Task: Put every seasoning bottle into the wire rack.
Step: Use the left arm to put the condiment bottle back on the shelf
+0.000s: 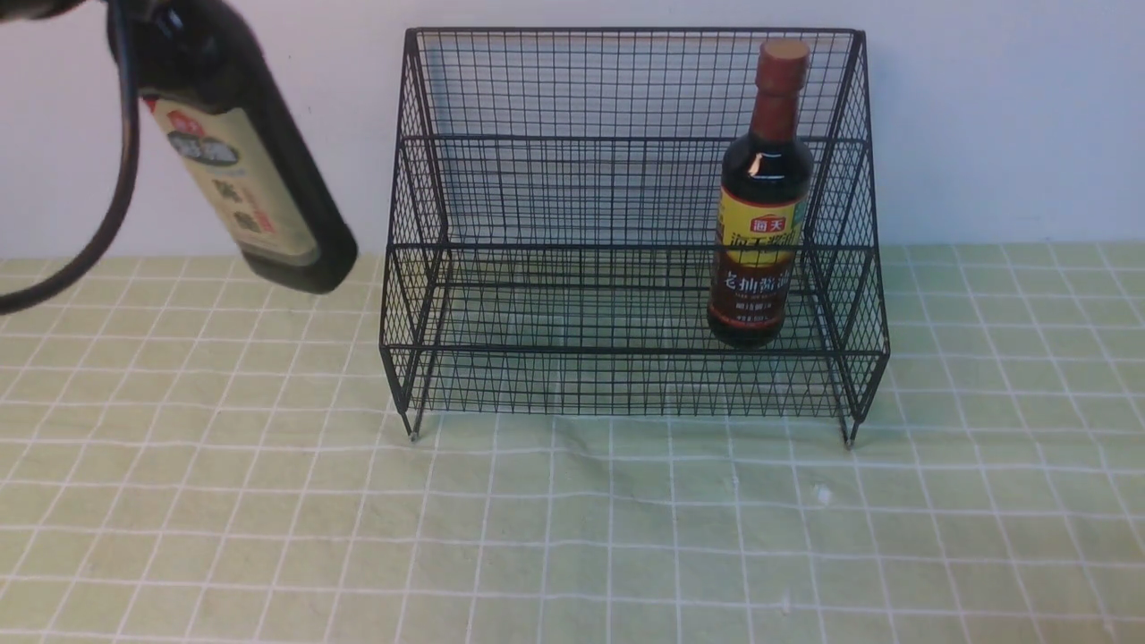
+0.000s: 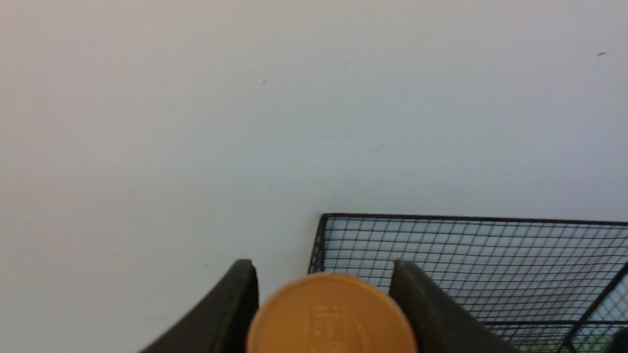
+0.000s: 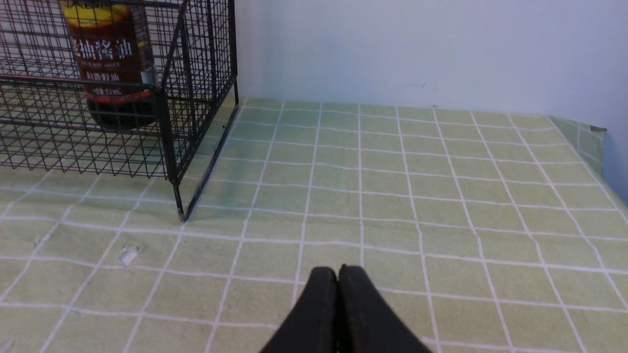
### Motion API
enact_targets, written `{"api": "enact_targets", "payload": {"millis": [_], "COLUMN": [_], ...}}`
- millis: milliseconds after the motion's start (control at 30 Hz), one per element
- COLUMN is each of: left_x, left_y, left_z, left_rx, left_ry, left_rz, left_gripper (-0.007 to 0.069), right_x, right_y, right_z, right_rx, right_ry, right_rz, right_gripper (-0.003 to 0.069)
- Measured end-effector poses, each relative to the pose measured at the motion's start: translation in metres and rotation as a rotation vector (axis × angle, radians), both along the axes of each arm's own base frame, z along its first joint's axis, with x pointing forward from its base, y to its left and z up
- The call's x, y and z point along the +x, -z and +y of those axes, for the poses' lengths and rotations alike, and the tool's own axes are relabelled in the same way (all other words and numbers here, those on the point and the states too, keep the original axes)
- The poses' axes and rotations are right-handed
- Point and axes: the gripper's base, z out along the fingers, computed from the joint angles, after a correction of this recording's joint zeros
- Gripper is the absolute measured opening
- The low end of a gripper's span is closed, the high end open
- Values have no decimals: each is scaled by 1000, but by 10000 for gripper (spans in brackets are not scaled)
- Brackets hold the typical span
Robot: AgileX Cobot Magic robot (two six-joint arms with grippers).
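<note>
The wire rack point(image 1: 626, 351) stands at the back of the table against the wall. A round seasoning bottle point(image 1: 760, 241) with a reddish-brown cap stands upright in its lower tier, at the right end, and also shows in the right wrist view point(image 3: 115, 63). The squarish bottle point(image 1: 259, 197) with the cream label hangs tilted in the air left of the rack, base lowest. My left gripper point(image 2: 322, 264) is shut on it, fingers point(image 2: 235, 304) either side of its gold cap point(image 2: 331, 318). My right gripper point(image 3: 337, 268) is shut and empty, low over the cloth right of the rack point(image 3: 167, 122).
A green checked cloth point(image 1: 572, 537) covers the table, with a white wall point(image 1: 984, 134) close behind the rack. A black cable point(image 1: 125, 161) loops down from the left arm. The table's right edge point(image 3: 598, 142) shows in the right wrist view.
</note>
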Motion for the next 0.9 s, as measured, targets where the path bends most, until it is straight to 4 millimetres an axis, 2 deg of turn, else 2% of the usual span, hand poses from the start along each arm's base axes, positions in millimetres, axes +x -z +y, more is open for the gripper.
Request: {"api": "enact_targets", "payload": {"millis": [133,433,533,567,667,900], "left_x": [15,52,70,70,91,115], "left_y": [-2,-6,5,5,27,62], "left_z": [-20,-49,-55,-55,-61,-69], "left_rx": [-38,-92,-105,-106,-97,-78], "left_ry": [50,97,95,95,90,85], "left_rz": [-7,-102,-115,-118,-87,-12], "left_gripper": [309,309,309,309,309,309], "right_x": [0,0,0,0,0,0], "right_y": [0,0,0,0,0,0], "right_z": [0,0,0,0,0,0], "right_rx": [0,0,0,0,0,0], "right_ry": [0,0,0,0,0,0], "right_rz": [0,0,0,0,0,0], "right_gripper": [-15,-15,-15,-15,-15,-15]}}
